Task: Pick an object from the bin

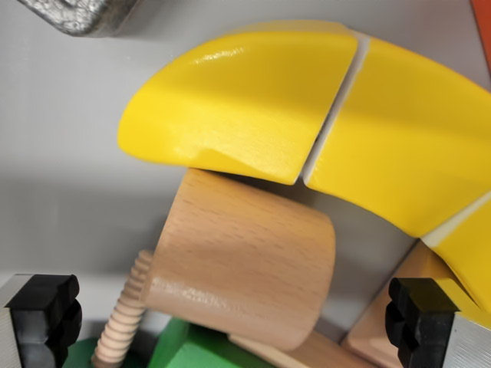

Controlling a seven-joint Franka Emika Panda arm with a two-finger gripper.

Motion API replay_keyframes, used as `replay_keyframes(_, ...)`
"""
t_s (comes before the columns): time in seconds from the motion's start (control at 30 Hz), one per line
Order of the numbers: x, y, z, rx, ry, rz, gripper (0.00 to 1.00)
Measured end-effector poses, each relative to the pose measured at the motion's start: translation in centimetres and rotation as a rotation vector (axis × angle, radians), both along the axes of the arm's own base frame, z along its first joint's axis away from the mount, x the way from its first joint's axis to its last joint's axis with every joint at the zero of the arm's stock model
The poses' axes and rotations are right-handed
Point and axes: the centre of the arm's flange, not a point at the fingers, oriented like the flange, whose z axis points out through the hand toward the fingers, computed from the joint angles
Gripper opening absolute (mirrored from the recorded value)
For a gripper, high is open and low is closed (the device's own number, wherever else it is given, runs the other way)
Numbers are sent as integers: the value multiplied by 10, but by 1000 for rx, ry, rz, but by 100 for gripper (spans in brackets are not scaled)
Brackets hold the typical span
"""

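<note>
Wooden cylinder sits low in the middle of the wrist view, lying on its side on the grey bin floor, between the two gripper pads. Pale beech, visible grain, smooth curved face toward the camera, flat end at the wrist view's left. A threaded wooden screw lies beside that end, running down toward the bottom edge.

Around it: a yellow banana toy arcs over the top of the cylinder, from centre-left across to the right edge. It is in segments, with pale seams showing between them. Its near left segment touches or overlaps the cylinder's upper edge; cannot tell which. Green block lies under the cylinder at the bottom edge, partly covered. Another plain wooden piece lies to the wrist view's right, wedged beneath the banana's lower segment. A grey metallic object shows in the top-left corner, blurred, well apart from the rest.

Gripper: fingers spread wide, black ribbed pads at each lower corner, nothing held between them. Left pad clear of the screw; right pad lies in front of the wooden piece and banana's end, contact not discernible.
</note>
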Motion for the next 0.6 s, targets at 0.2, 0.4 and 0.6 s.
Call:
replay_keyframes(0.2,0,0,-12,0,0,0,100)
replay_keyframes(0.4,0,0,-18,0,-1,0,100)
replay_keyframes(0.6,0,0,-20,0,-1,0,0)
